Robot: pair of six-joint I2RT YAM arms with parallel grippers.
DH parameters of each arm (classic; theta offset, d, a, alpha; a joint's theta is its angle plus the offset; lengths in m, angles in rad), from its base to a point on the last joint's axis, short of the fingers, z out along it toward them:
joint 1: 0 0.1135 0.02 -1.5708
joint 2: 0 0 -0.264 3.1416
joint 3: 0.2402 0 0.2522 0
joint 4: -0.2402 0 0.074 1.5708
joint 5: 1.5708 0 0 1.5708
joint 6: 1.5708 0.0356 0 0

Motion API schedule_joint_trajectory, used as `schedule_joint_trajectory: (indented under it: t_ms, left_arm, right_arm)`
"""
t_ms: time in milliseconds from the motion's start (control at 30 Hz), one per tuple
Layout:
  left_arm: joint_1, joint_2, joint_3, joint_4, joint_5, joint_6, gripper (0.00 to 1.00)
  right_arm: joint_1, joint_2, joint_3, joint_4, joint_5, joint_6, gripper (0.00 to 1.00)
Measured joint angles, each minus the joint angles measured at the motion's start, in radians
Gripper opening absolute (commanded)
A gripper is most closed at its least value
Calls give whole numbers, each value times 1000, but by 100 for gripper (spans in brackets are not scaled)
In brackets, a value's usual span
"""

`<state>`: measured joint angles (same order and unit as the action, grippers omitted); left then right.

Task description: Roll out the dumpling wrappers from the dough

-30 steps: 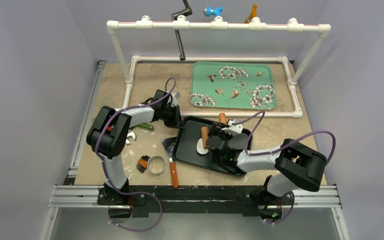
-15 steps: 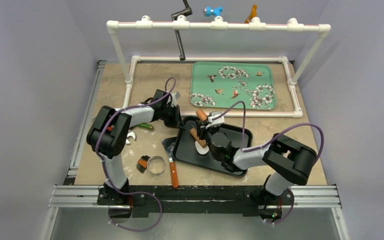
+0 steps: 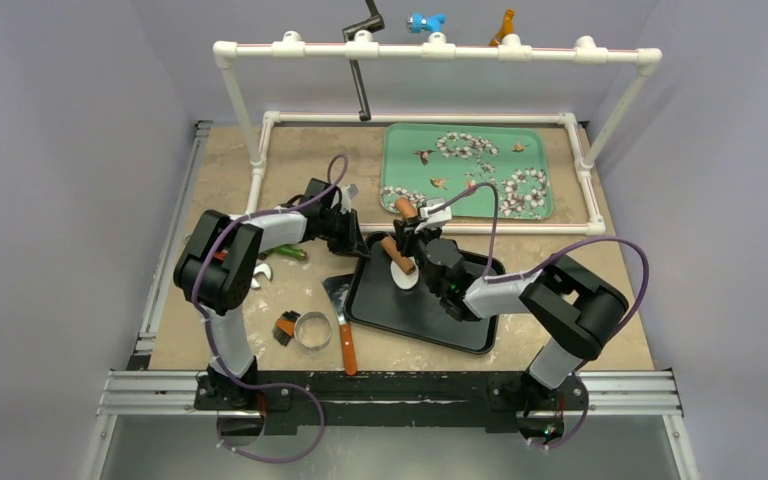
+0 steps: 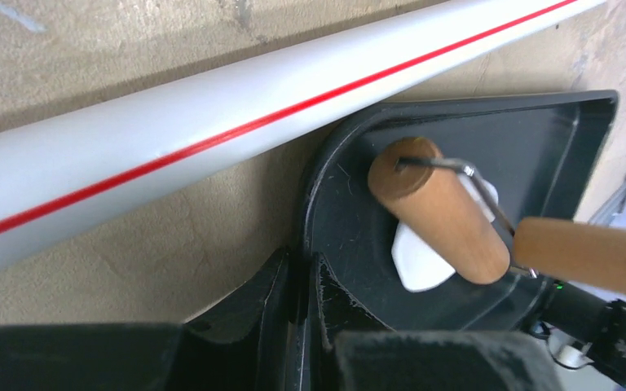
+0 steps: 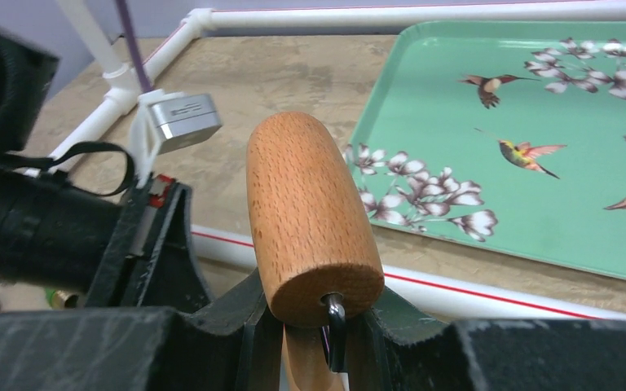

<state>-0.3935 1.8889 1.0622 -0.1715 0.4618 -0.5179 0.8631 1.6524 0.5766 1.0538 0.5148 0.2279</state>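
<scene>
1. The left gripper (image 4: 300,273) is clenched on the rim of the black rectangular plastic tray (image 4: 538,138) at its far-left corner. Judging by the pose, it pins the tray so rolling pressure cannot slide it
2. The right gripper (image 5: 314,338) grasps the handle of the small wooden roller with a wire yoke (image 4: 440,213). Its jaws are tight on either side of the handle, and the drum sits below the jaws so the arm can push it along
3. The thin flat white round dough wrapper (image 4: 414,262) lies on the tray floor near that same corner, partly under the drum. The drum sits across it and appears to press on it
4. The wrapper lies just right of the left jaws, inside the rim they pinch but apart from them. From the right jaws it lies beyond and below the drum, and the right wrist view hides it
5. A white plastic pipe with a red stripe (image 4: 212,138) runs just beyond the tray corner, so the far stroke has little room — the roller probably works best along the tray
</scene>
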Motion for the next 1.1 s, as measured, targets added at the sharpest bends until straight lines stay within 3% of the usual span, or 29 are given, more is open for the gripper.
schedule_joint_trajectory:
  t_ms: [167,600,1100]
  left_arm:
    - [42,7,-26,30,78,-51,0]
    - [166,-3,-114,85,216,-179,0]
    - [181,-4,-144,132,248,-204,0]
  right_arm:
    - [-33,-10,37,-92,-11,35,0]
    - [-32,-13,37,-130,-63,89,0]
    - [-13,8,107,-217,-68,125,0]
